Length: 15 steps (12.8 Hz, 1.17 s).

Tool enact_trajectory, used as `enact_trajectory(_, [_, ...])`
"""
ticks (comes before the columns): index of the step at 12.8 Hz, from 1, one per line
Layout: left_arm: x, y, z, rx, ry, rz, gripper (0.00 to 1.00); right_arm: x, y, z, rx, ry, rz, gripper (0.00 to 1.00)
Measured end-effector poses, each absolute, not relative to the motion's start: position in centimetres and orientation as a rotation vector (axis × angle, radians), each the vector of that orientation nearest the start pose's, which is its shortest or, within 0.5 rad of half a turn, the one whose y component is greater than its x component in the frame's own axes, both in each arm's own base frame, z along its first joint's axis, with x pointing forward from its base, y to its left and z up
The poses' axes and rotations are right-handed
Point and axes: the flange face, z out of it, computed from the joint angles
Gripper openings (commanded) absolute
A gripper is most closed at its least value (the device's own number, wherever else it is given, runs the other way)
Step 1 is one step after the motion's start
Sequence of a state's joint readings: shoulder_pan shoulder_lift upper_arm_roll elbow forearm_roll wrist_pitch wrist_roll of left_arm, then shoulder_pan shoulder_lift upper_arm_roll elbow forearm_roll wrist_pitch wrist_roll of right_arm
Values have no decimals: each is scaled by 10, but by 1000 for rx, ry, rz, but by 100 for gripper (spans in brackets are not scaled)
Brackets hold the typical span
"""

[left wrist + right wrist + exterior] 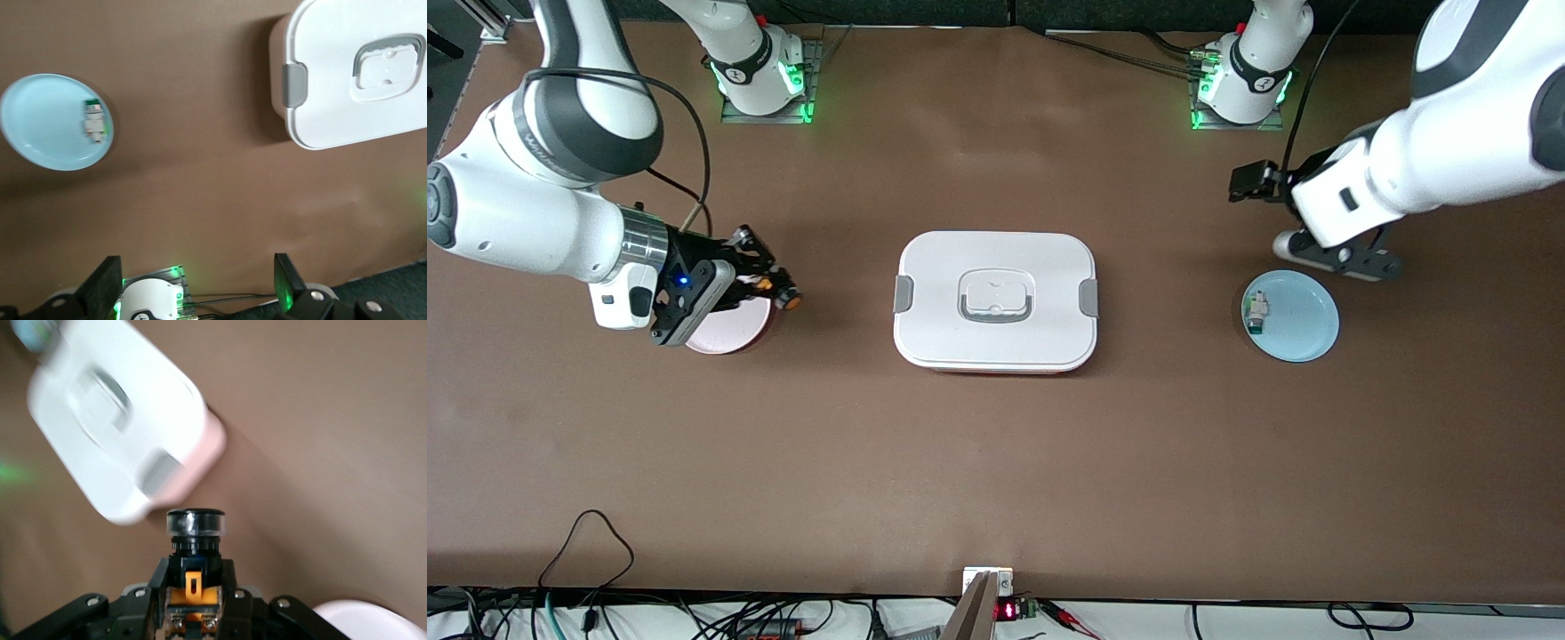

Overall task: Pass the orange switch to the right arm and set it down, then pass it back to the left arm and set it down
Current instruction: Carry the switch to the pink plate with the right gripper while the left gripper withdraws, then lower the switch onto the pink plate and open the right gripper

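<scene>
The orange switch (783, 298) is a stubby black part with an orange body, and my right gripper (769, 286) is shut on it. They hang over the box-side edge of the pink plate (729, 336). In the right wrist view the switch (195, 547) sticks out from between the gripper (195, 577) fingers, its black cap pointing toward the box (113, 420). The white box (996, 302) with grey clips sits mid-table. My left gripper (1343, 258) hangs open and empty over bare table by the blue plate's rim, its fingers (103, 287) wide apart.
The blue plate (1303, 324) at the left arm's end holds a small white-and-green component (1256, 313), also visible in the left wrist view (93, 121). Cables and a small device lie along the table edge nearest the camera (987, 587).
</scene>
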State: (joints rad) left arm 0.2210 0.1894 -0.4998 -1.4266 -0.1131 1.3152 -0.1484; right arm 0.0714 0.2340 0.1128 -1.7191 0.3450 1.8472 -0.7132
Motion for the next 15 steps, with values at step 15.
enact_trajectory(15, [564,-52,597,-3128,-87,235,100,582,40,302,-2266,-2061,316,21])
